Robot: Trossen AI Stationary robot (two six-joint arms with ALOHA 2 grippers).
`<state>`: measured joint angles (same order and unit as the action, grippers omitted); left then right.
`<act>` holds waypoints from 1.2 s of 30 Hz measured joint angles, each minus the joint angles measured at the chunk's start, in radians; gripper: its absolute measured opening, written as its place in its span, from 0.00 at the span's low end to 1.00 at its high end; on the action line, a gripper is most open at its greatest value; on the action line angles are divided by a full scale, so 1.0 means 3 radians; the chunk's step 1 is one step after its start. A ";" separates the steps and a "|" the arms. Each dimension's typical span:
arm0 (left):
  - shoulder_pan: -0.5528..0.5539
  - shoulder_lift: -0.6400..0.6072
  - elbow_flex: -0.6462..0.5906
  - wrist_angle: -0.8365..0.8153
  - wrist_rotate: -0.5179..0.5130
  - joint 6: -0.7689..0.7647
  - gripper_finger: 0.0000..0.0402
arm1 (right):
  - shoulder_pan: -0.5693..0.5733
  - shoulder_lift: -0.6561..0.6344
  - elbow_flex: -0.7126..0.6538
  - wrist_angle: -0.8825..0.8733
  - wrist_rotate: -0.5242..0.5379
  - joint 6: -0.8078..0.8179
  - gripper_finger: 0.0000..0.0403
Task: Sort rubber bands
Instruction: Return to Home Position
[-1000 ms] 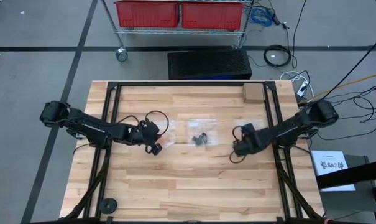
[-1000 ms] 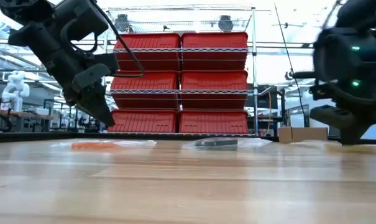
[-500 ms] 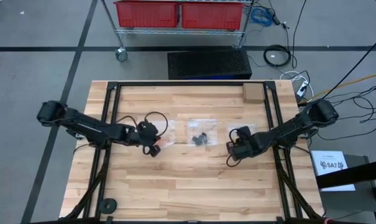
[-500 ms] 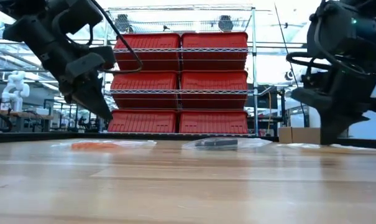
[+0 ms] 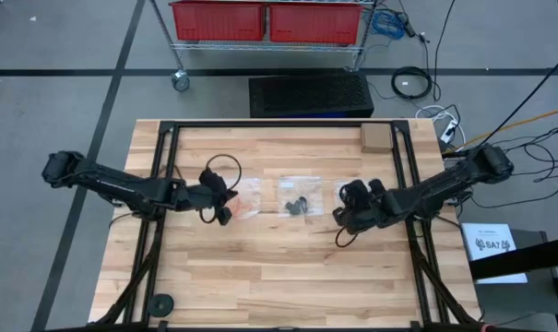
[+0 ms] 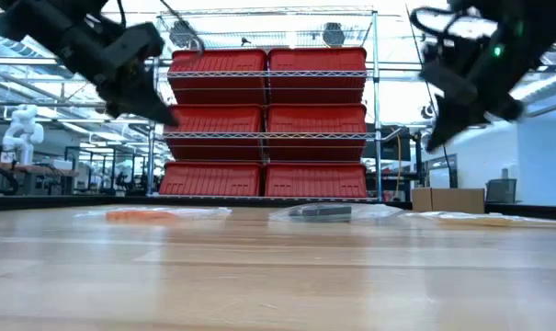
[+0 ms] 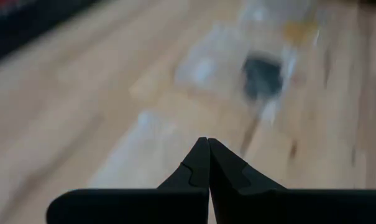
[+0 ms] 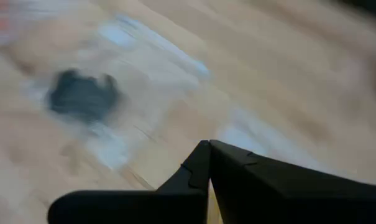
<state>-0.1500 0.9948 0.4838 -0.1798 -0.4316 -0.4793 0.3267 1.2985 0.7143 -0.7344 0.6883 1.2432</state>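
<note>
The 3 clear zip bags (image 5: 302, 189) are lying in a row across the middle of the table (image 5: 288, 277). The orange rubber bands (image 5: 248, 196) are sitting in the bag nearest the left arm, the black rubber bands (image 5: 297, 205) are sitting in the middle bag, and the pale rubber bands (image 6: 470, 218) are sitting in the bag nearest the right arm.

The left pincer (image 5: 221, 212) is hanging just beside the orange bag, on its outer side. Its 2 fingers (image 7: 200, 163) are pressing tip to tip, with nothing between them. The right pincer (image 5: 341, 214) is hanging at the pale bag, between it and the black one. Its fingers (image 8: 203, 163) are likewise meeting, gripping nothing. In the low view both pincers are riding well above the table, touching no bag.

A cardboard box (image 5: 375, 138) is resting at the table's far edge, on the right arm's side.
</note>
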 joint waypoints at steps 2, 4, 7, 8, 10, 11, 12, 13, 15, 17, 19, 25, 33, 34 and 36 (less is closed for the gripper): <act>0.0016 -0.0109 -0.0001 0.0163 -0.0066 0.0199 0.00 | 0.0008 -0.0151 -0.0012 0.0239 0.0125 -0.0671 0.00; -0.0019 -0.0251 -0.0001 0.0353 -0.0067 0.0536 0.00 | 0.0008 -0.0304 -0.0134 0.0701 0.0126 -0.1434 0.00; -0.0106 -0.0563 -0.0015 0.0407 -0.0057 0.0913 0.00 | -0.0023 -0.0580 -0.0577 0.1935 -0.0336 -0.2555 0.00; -0.0117 -0.0695 -0.0065 0.0442 -0.0083 0.0998 0.00 | -0.0062 -0.0677 -0.0754 0.2373 -0.0574 -0.2859 0.00; -0.0099 -0.0972 -0.0282 0.0770 -0.0103 0.1254 0.00 | -0.0221 -0.0909 -0.1134 0.3140 -0.1005 -0.3279 0.00; -0.0055 -0.1096 -0.0431 0.1075 -0.0069 0.1392 0.00 | -0.0330 -0.1029 -0.1307 0.3400 -0.1160 -0.3406 0.00; 0.0012 -0.1206 -0.0603 0.1438 0.0033 0.1506 0.00 | -0.0463 -0.1150 -0.1457 0.3600 -0.1289 -0.3511 0.00; 0.0100 -0.1280 -0.0761 0.1767 0.0089 0.1578 0.00 | -0.0614 -0.1275 -0.1578 0.3727 -0.1407 -0.3590 0.00; 0.0292 -0.1416 -0.1046 0.2186 0.0193 0.1644 0.00 | -0.0924 -0.1519 -0.1752 0.3845 -0.1605 -0.3704 0.00; 0.0440 -0.1582 -0.1216 0.2200 0.0251 0.1651 0.00 | -0.1181 -0.1768 -0.1848 0.3789 -0.1818 -0.3808 0.00; 0.0490 -0.1797 -0.1284 0.1977 0.0296 0.1652 0.00 | -0.1354 -0.2066 -0.1870 0.3612 -0.1987 -0.3904 0.00; 0.0356 -0.2701 -0.1275 0.0986 0.0135 0.1620 0.00 | -0.1417 -0.3297 -0.1887 0.2424 -0.1932 -0.3846 0.00; 0.0012 -0.3285 -0.1252 0.0195 -0.0317 0.1586 0.00 | -0.1244 -0.4278 -0.2233 0.2414 -0.1684 -0.3975 0.00; -0.0027 -0.3275 -0.1258 0.0204 -0.0390 0.1540 0.00 | -0.1241 -0.4200 -0.2337 0.2667 -0.1740 -0.3958 0.00; -0.0094 -0.3315 -0.1278 0.0182 -0.0493 0.1535 0.00 | -0.1245 -0.4105 -0.2342 0.2697 -0.1805 -0.3863 0.00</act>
<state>-0.1782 0.0004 0.1004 -0.1252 -0.5795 -0.0188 -0.0467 0.0671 0.0116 0.0749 0.1469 0.0842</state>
